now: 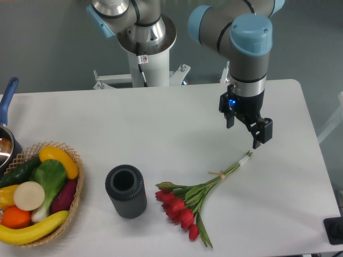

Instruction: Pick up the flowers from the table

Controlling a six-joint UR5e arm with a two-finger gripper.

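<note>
— Red tulips at the near edge: where do the flowers [194, 202] stand in the job?

— Untouched, by the look of it. They lie flat on the table [161, 123], blooms toward seven o'clock, stem ends toward one o'clock, a tan band around the stems.

— And the gripper [245, 128]?

— Hovering just past the stem tips at one o'clock from the bunch — fingers apart, nothing between them. Descent, grasp and lift all appear to remain.

— Any writing to read?

— None legible. The dark cylinder [126, 190] at nine o'clock from the blooms is plain; the wicker basket [75, 195] carries no label.
</note>
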